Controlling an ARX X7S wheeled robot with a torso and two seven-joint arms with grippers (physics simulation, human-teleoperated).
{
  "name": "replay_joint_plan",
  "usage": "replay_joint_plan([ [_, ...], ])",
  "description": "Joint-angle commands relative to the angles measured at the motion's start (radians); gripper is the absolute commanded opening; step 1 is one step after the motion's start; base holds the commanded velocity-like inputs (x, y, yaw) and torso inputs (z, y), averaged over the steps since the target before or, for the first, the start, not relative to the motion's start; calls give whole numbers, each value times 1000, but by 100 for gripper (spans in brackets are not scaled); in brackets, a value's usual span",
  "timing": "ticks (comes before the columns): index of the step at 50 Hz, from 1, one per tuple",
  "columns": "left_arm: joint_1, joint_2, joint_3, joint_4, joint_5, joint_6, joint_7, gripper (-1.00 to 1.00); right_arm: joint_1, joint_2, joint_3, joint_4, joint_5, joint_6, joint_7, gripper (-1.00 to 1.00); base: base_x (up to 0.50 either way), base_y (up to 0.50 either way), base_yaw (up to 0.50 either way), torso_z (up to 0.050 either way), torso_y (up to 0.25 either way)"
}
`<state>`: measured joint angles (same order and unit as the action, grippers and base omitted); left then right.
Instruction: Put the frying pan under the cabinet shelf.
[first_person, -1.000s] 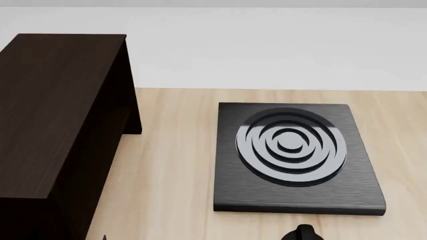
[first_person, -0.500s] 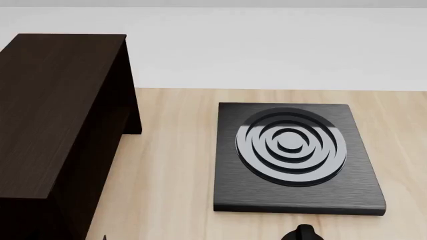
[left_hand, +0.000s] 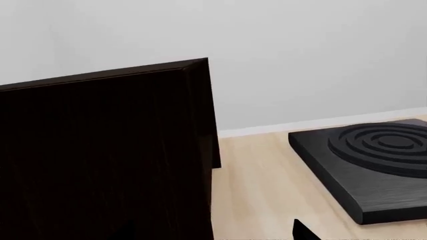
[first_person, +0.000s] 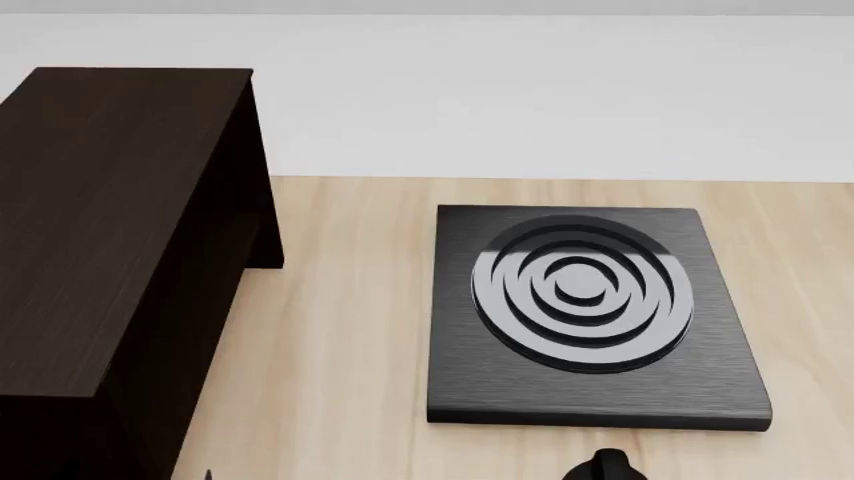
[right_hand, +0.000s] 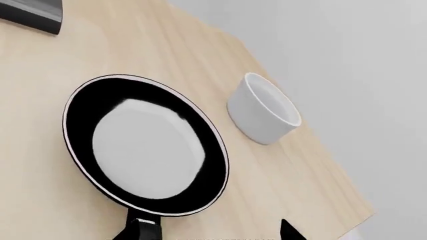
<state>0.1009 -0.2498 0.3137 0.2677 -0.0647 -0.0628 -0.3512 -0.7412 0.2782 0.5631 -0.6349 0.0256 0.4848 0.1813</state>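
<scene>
The frying pan (right_hand: 147, 145), glossy black with a thin silvery rim, lies flat on the wooden table in the right wrist view. Its handle (right_hand: 143, 227) points toward my right gripper (right_hand: 207, 235), which is open and holds nothing, one fingertip (right_hand: 290, 231) showing beside the handle. The pan is out of the head view. The cabinet shelf (first_person: 120, 230) is a big dark brown box at the left of the table. Its side panel (left_hand: 100, 160) fills much of the left wrist view. My left gripper (left_hand: 213, 236) hangs close beside it, open and empty, only one fingertip (left_hand: 303, 232) visible.
A square black burner plate (first_person: 587, 310) with concentric rings lies right of the cabinet, with a strip of bare table (first_person: 347, 330) between them. A white round bowl (right_hand: 263, 107) stands next to the pan, near the table's edge (right_hand: 333, 200). A white wall runs behind.
</scene>
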Motion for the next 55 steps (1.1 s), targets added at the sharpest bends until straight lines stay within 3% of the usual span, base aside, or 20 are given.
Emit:
replay_joint_plan([
  [1, -40, -25, 17, 2, -37, -27, -6, 100, 36, -13, -33, 38, -27, -8, -29, 100, 0, 0, -6, 0, 0],
  [55, -33, -51, 76, 181, -41, -137, -16, 100, 136, -41, -81, 471, 36, -245, -91, 100, 5, 0, -3, 0, 0],
])
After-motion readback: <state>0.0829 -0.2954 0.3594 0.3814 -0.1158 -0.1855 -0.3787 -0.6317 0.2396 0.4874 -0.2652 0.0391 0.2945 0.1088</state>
